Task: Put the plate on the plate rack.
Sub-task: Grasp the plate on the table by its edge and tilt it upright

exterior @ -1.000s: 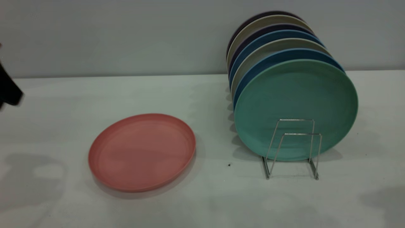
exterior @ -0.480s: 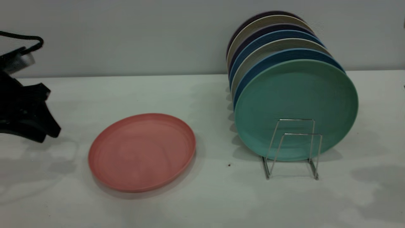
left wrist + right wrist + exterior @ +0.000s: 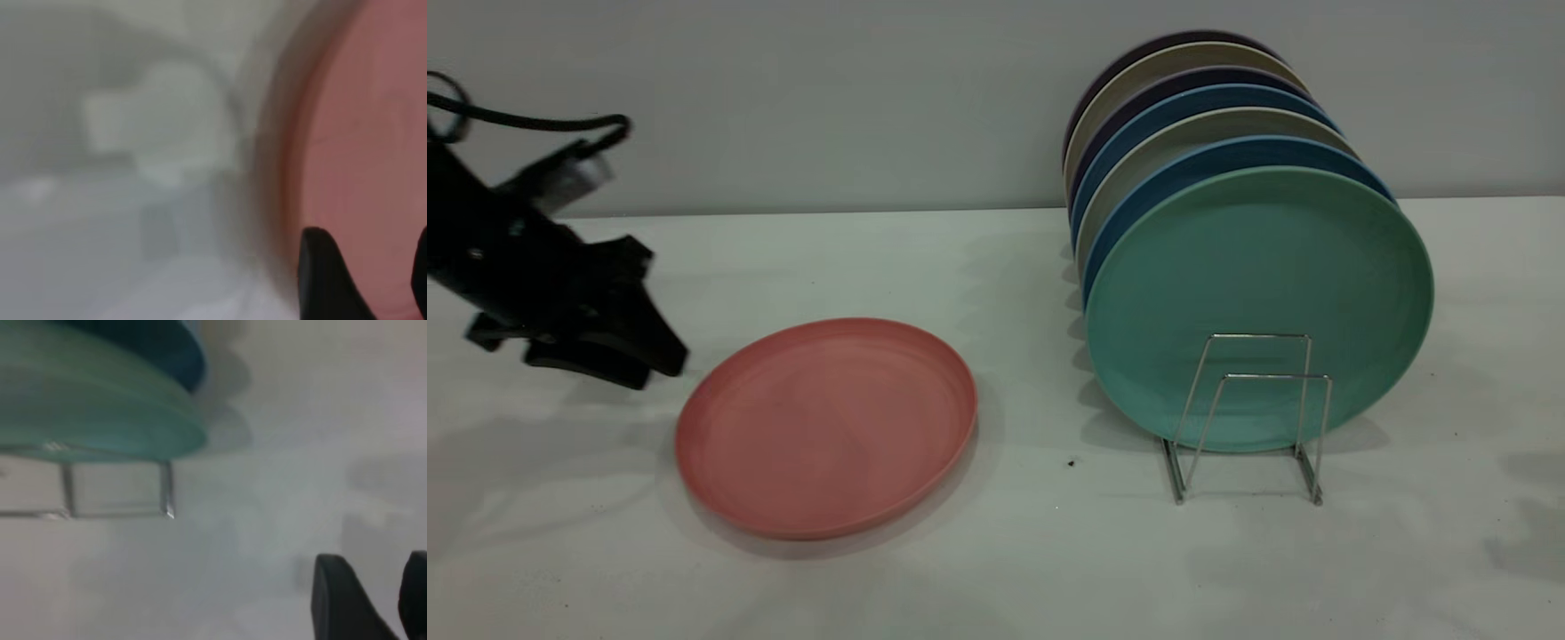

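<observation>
The left gripper [image 3: 654, 360] has its jaws parted, holding nothing, low over the table [image 3: 996, 569] just beside the left rim of the plate [image 3: 827, 427]. That pink plate lies flat on the table, toward the front, left of the middle. The right gripper [image 3: 370, 600] also hangs with jaws apart and empty, near the plate rack [image 3: 1249, 418]. The rack stands toward the table's right side, a mint-green plate [image 3: 1258, 302] upright in front of other plates.
</observation>
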`<state>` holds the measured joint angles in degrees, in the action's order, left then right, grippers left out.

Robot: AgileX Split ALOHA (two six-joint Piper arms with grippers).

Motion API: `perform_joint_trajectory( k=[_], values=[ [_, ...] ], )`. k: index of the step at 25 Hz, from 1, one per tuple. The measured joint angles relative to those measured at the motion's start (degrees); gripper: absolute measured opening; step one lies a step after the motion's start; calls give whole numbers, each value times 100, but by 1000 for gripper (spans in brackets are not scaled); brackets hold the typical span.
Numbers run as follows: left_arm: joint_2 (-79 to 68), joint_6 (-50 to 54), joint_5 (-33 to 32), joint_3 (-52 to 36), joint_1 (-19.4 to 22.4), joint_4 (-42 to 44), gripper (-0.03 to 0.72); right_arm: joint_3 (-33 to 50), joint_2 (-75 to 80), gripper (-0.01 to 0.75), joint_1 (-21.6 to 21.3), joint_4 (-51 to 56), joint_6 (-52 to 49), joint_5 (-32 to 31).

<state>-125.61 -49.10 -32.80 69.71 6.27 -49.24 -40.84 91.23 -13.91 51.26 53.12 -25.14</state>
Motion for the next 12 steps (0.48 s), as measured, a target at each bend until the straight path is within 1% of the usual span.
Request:
perform_joint_trajectory(
  k=[2,4,8,12],
  values=[
    [-26,63,34,-1,-138,66,354,0,0,239,-51,499,486,-97],
    [-38,237,82,-1,-185,263,354,0,0,239,-56,733,745,-149],
    [-38,736,123,-1,-190,842,354,0,0,239,-63,830,853,-149],
    [-38,864,201,-1,-200,956,354,0,0,239,-63,870,889,-143]
  ],
)
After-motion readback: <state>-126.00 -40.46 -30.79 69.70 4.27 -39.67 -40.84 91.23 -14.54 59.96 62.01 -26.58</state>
